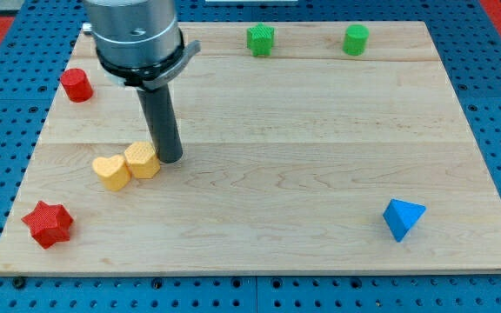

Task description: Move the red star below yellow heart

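Arm has no pincer, just a dark rod; the tip point(170, 159) sits down on the wooden board point(303, 174), just right of the yellow hexagon block point(142, 160), touching or nearly so. Yellow heart point(110, 171) is pressed against that hexagon's left side. Red star point(48, 223) lies near the board's bottom-left corner, below and left of the heart, well apart from the tip. Red cylinder point(76, 84) upper left. Two green blocks point(261, 40) point(356, 40) along the top edge. Blue triangular block point(404, 218) lower right.
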